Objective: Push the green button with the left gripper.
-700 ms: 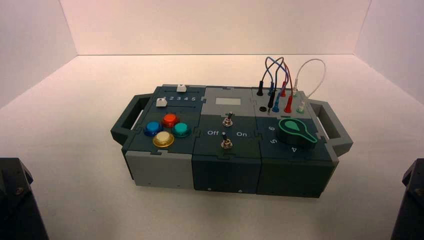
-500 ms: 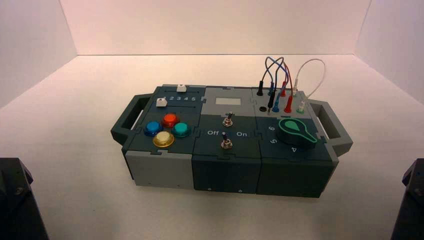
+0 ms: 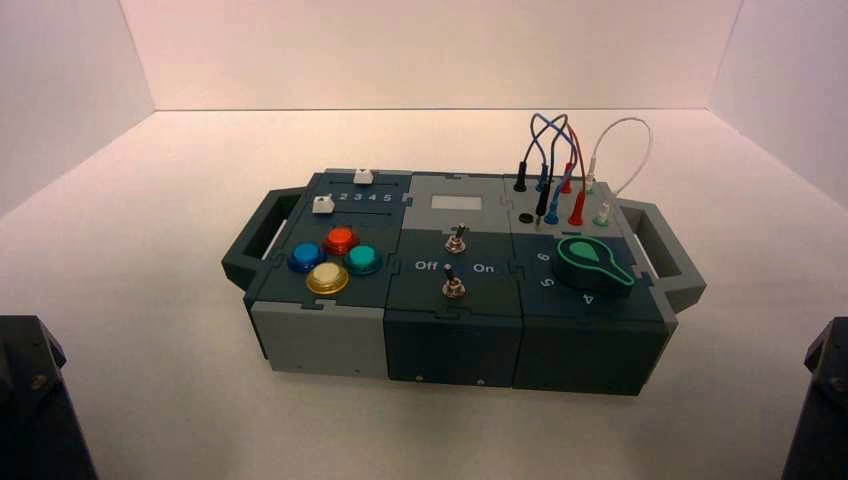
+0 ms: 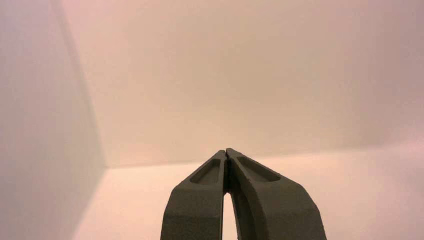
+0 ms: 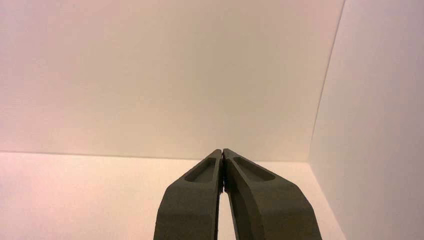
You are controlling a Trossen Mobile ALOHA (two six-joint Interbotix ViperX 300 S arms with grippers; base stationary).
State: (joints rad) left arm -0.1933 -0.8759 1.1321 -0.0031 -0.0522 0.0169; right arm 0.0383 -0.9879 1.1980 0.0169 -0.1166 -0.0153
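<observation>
The green button (image 3: pixel 363 259) is a small teal dome in the button cluster at the box's front left, with the red button (image 3: pixel 340 239), blue button (image 3: pixel 305 256) and yellow button (image 3: pixel 327 278) around it. My left arm (image 3: pixel 35 400) is parked at the bottom left corner of the high view, far from the box. In the left wrist view my left gripper (image 4: pixel 226 151) is shut and empty, pointing at the bare walls. My right arm (image 3: pixel 825 395) is parked at the bottom right, and my right gripper (image 5: pixel 222 151) is shut and empty.
The box (image 3: pixel 320 330) stands in the middle of the white floor, with handles on both ends. It bears two white sliders (image 3: pixel 322 205), two toggle switches (image 3: pixel 453 286), a green-rimmed dial knob (image 3: pixel 592 262) and plugged wires (image 3: pixel 560 160). White walls enclose the space.
</observation>
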